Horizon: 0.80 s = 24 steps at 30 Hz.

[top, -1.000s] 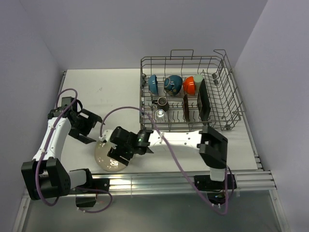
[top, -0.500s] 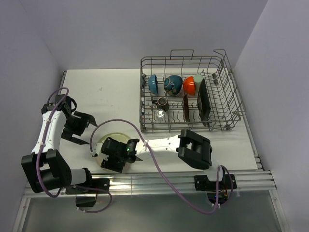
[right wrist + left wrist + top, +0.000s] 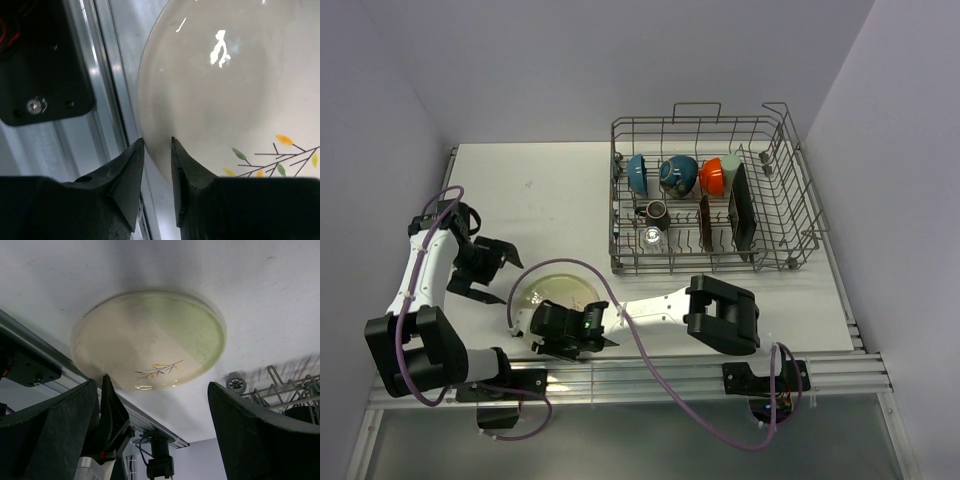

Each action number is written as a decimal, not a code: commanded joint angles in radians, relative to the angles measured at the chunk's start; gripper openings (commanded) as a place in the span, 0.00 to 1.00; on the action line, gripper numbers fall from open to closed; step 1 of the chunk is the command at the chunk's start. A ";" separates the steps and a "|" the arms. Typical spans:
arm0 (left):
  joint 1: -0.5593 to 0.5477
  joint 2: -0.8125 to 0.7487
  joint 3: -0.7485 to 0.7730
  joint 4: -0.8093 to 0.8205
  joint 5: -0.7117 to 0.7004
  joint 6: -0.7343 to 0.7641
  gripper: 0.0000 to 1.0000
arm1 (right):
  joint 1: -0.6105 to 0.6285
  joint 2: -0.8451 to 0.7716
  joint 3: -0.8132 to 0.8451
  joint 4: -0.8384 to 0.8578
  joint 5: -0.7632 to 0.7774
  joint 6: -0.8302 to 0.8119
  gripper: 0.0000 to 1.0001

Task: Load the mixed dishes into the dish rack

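Observation:
The cream round plate (image 3: pixel 558 288), with a twig pattern, lies at the table's near left. My right gripper (image 3: pixel 563 333) is closing on its near rim. The right wrist view shows the rim (image 3: pixel 210 90) between the two fingers of that gripper (image 3: pixel 157 142). My left gripper (image 3: pixel 480 268) is open and empty just left of the plate. In the left wrist view the plate (image 3: pixel 150 337) lies ahead of the wide-open left gripper (image 3: pixel 152 390). The dish rack (image 3: pixel 788 215) stands at the far right. It holds a blue bowl (image 3: pixel 637 173), an orange bowl (image 3: pixel 712 176), a brown mug (image 3: pixel 655 211), a clear glass (image 3: pixel 651 237) and black square plates (image 3: pixel 741 210).
An aluminium rail (image 3: pixel 700 375) runs along the table's near edge, right beside the plate and the right gripper. Purple cables loop over the table by both arms. A corner of the rack (image 3: pixel 292 390) shows in the left wrist view.
My right gripper has slid left and towards the near edge, down to the plate's near rim. The plate still sits right by the rail. My left gripper has drawn back to the left.

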State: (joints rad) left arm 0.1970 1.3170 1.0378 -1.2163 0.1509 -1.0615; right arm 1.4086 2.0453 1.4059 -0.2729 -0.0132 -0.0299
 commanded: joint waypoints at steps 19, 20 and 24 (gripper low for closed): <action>0.005 -0.005 -0.090 0.102 0.066 0.142 0.99 | -0.097 -0.048 0.061 0.066 -0.085 0.028 0.00; 0.005 -0.009 -0.103 0.119 0.085 0.147 0.98 | -0.100 -0.053 0.064 0.061 -0.096 0.028 0.00; 0.005 -0.016 -0.146 0.179 0.128 0.191 0.98 | -0.114 -0.086 0.084 0.043 -0.136 0.028 0.00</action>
State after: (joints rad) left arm 0.1997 1.3357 0.9031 -1.1213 0.1978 -0.9295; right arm 1.3083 2.0499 1.4223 -0.2333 -0.0925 -0.0154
